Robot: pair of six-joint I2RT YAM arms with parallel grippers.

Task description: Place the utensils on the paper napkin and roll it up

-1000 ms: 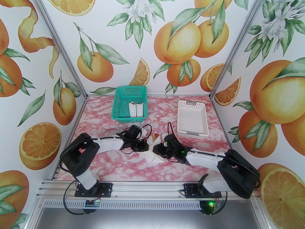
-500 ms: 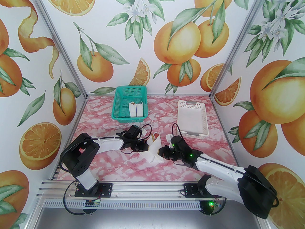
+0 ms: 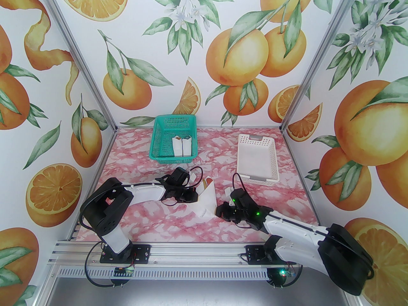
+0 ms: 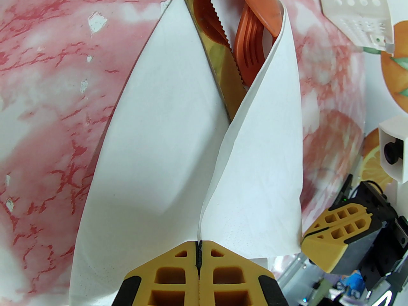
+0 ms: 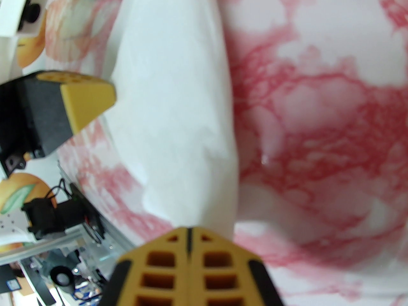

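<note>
Left gripper is clamped tight on the paper napkin, in the middle of the table towards its near edge. Right gripper, fingers together, sits at the napkin's right side; whether it's gripping paper, I can't tell. Knife, fork and spoon lie inside. One flap's over, the roll isn't finished.

A lab test booth: aluminium frame, orange-print walls, marbled tabletop.

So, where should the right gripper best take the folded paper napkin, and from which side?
Probably the near right corner of the paper napkin, from the right and low. That corner sticks out free beside the right gripper; the left gripper pinches the folded flap, and the utensils fill the far end.
</note>
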